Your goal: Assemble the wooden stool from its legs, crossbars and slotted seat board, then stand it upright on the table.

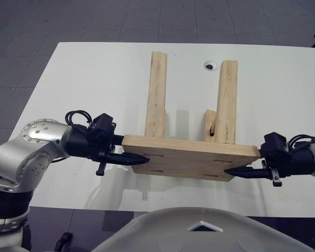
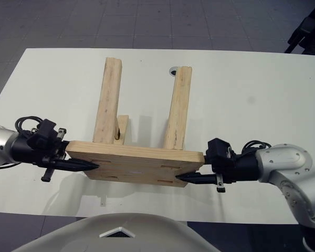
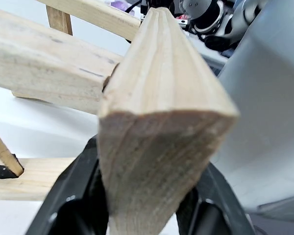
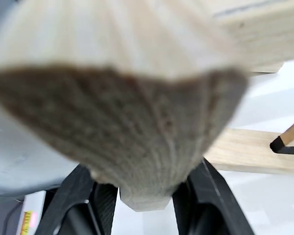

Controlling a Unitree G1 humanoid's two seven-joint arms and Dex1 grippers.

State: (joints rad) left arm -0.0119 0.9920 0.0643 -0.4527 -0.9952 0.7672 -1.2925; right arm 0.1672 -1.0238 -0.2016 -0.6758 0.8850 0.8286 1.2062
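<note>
Stool [image 1: 189,142] sits tipped at the near edge of the bench [image 1: 94,79], legs [image 1: 156,94] pointing away, its seat board [image 1: 189,155] clamped at opposite ends by left pincer [image 1: 139,155] and right pincer [image 1: 233,167], apparently so both arms can swing it upright.

The setting is an office or laboratory-type room. Indicators: a white rectangular flat-topped table [image 1: 94,79] of desk pattern, with a round cable pass-through hole [image 1: 210,65] set into its top near the far edge. A grey floor of square tiles [image 1: 68,21], laid in a regular grid, surrounds the table. A black object [image 2: 306,31] stands on the floor beyond the table's far right corner; its type cannot be determined.
</note>
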